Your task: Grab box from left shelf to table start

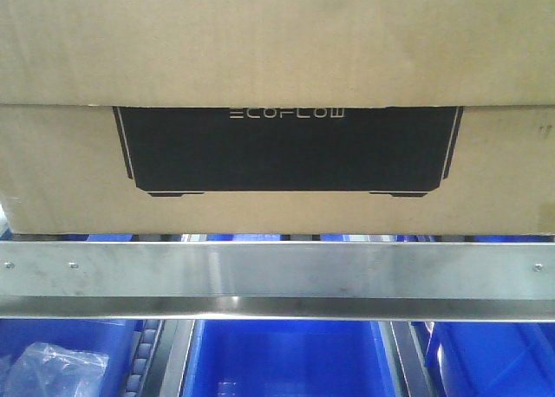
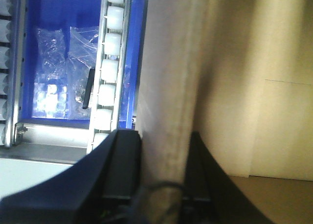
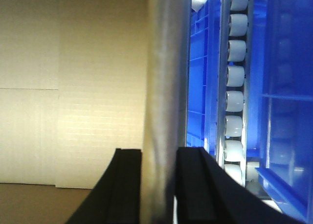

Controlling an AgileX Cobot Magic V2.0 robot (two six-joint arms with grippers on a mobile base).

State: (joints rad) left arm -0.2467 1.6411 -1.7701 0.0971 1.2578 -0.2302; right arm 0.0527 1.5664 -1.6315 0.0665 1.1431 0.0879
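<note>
The box (image 1: 277,50), a brown carton with a black ECOFLOW panel, fills the upper front view and sits on the left shelf just behind its steel front rail (image 1: 277,271). In the left wrist view my left gripper (image 2: 162,137) is shut on a vertical cardboard wall of the box (image 2: 244,62), one black finger on each side. The right wrist view shows my right gripper (image 3: 158,150) shut the same way on the opposite wall of the box (image 3: 73,87). Neither gripper appears in the front view. The table is out of view.
Blue bins (image 1: 286,362) sit on the level below the rail, one holding clear plastic bags (image 1: 61,367). White roller tracks (image 2: 108,72) run beside the box on the left, and another track (image 3: 234,87) on the right, with blue bin walls (image 3: 288,87) close by.
</note>
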